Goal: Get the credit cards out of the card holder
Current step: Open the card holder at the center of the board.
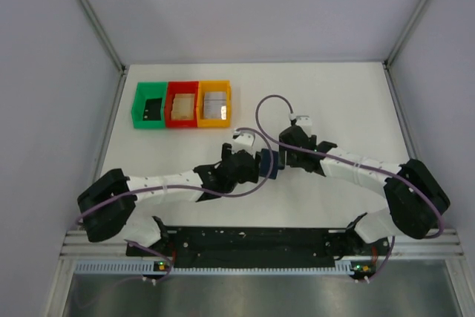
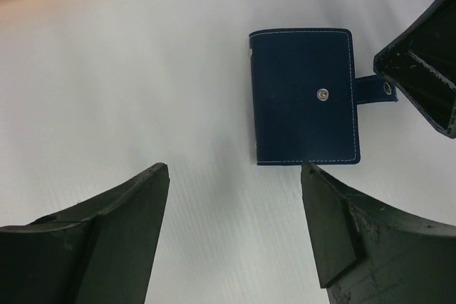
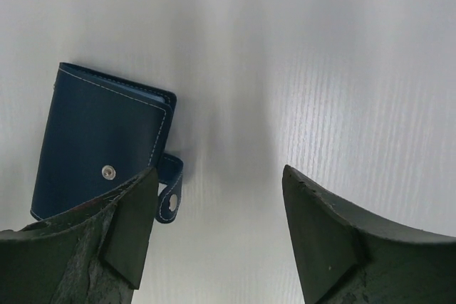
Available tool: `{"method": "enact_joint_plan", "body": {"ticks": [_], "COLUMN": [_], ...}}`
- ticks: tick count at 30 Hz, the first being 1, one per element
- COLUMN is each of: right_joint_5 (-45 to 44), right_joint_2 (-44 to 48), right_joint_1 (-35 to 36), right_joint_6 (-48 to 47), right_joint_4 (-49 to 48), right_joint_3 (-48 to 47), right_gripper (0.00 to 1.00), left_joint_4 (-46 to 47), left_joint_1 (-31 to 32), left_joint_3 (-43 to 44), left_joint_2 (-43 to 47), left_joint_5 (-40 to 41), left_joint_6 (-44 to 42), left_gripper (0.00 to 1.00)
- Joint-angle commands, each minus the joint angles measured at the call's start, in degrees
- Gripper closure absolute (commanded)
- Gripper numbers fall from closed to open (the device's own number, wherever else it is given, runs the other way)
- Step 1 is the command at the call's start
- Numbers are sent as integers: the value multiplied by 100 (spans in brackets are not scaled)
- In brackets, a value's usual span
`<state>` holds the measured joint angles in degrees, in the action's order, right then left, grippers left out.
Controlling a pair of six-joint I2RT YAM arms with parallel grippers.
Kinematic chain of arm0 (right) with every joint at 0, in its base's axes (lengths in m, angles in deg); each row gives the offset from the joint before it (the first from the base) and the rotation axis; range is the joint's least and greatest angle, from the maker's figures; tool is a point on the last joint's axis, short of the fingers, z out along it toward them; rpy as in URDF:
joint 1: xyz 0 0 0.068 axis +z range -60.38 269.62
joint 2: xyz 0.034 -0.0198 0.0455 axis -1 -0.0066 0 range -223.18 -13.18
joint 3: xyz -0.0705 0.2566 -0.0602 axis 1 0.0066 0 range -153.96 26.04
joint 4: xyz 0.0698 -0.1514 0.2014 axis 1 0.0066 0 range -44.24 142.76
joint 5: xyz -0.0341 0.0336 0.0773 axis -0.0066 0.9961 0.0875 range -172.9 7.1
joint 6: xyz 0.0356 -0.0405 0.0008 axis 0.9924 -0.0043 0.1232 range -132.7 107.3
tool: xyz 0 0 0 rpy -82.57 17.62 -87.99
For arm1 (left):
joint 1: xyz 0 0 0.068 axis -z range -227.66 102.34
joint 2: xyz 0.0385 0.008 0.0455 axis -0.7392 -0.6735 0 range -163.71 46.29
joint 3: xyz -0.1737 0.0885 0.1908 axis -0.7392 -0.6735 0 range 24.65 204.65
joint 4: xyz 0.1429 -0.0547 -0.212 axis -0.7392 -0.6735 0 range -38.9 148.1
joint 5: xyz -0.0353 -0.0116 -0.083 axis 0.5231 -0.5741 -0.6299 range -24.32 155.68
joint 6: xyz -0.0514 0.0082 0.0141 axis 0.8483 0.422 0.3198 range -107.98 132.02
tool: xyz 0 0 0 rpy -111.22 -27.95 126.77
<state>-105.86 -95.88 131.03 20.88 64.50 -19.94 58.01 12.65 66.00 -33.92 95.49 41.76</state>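
The card holder (image 2: 303, 97) lay folded shut mid-table (image 2: 142, 69), strap (image 2: 372, 90) unsnapped. The left gripper (image 2: 234, 176) on its left and the right gripper (image 3: 217, 176) on its right both gaped empty, probably flanking it to unfold it.

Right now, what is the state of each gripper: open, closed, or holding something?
Left gripper: open, holding nothing.
Right gripper: open, holding nothing; the card holder lies closed beside one finger.
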Motion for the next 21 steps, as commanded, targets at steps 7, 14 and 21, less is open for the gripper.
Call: {"method": "enact_joint_plan", "body": {"ticks": [7,14,21], "right_joint_5": [116,537,837], "right_joint_2": [333,342,368], "right_joint_1": [-326,-581,-774], "right_joint_6": [219,324,395], "right_joint_4": [-107,-432,-626], "right_joint_3": [528,835,1020], "right_gripper": [29,29,29], "left_joint_4": [-175,-297,-719], "left_joint_1": [200,393,683], "left_joint_3": [1024,1499,2087], "left_joint_2": [-821,-1401,-2016], "left_joint_5": [210,245,605], "left_joint_6": [-416,-671,-873], "left_gripper": [20,17,12]}}
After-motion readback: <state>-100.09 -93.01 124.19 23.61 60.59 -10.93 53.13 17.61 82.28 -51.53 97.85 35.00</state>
